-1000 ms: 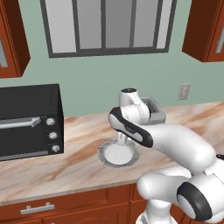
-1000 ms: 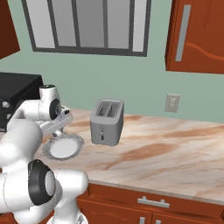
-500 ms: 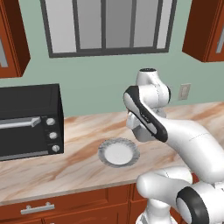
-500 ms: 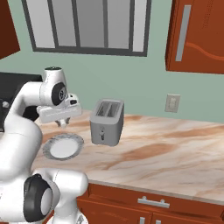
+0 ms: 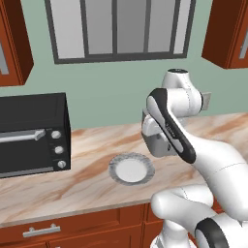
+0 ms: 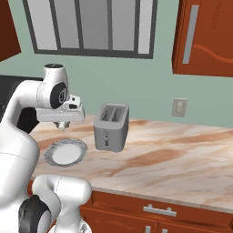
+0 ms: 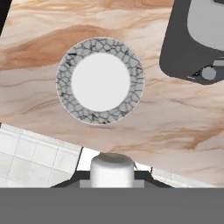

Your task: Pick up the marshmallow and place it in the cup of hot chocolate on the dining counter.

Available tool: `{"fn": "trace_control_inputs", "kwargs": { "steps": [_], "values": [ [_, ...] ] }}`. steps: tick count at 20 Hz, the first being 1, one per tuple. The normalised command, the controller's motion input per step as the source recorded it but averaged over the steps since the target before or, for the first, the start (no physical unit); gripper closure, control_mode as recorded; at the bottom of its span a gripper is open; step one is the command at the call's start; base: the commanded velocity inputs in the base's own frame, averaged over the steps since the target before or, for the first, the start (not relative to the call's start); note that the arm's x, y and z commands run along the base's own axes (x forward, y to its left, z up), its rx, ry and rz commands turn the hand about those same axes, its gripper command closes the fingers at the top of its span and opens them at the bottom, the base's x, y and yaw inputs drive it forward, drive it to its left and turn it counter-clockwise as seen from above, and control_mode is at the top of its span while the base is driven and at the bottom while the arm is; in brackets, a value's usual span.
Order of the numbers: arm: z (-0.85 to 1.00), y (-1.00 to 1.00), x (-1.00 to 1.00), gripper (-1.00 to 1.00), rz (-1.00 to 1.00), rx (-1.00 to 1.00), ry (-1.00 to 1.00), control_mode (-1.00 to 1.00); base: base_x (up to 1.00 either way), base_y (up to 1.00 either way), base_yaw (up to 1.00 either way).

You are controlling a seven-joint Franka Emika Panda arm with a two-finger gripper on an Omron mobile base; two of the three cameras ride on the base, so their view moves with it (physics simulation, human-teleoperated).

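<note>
The marshmallow (image 7: 111, 167), a tiny white stubby block, sits between my dark fingertips at the bottom of the hand view. My gripper (image 7: 111, 177) is shut on it. Seen from the right base view, the gripper (image 6: 62, 125) hangs well above the grey ribbed plate (image 6: 66, 152), slightly behind it. The plate (image 7: 100, 80) lies bare on the wall-backed marble counter (image 7: 175, 127), straight below the hand. The cup of hot chocolate and the dining counter are out of view.
A grey toaster (image 6: 111, 127) stands just right of the plate and shows at the hand view's top right (image 7: 197, 39). A black toaster oven (image 5: 31, 133) sits at the counter's left. Wood cabinets hang above; a wall socket (image 6: 179, 107) is behind.
The arm has risen from the plate and straightened upward, lifting the hand high above the counter. The plate now lies bare.
</note>
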Motion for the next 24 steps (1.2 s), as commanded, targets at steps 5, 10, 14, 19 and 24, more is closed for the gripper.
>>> {"fn": "trace_control_inputs", "kwargs": {
  "steps": [5, 10, 14, 19, 24],
  "values": [
    [0.43, -0.11, -0.27, 1.0, -0.22, 0.01, -0.01, -1.0, 0.0, 0.0, 0.0],
    [0.07, 0.01, -0.19, 1.0, -0.46, -0.03, 0.0, -1.0, 0.0, 0.0, 0.0],
    [0.0, -0.08, -0.39, 1.0, -0.27, 0.0, 0.0, -1.0, 0.0, 0.0, 0.0],
    [0.1, -0.08, -0.45, 1.0, -0.09, 0.0, 0.0, -1.0, 0.0, 0.0, 0.0],
    [0.4, -0.02, -0.5, 1.0, 0.0, 0.0, -0.07, -1.0, 0.0, 0.0, 0.0]
  ]
}}
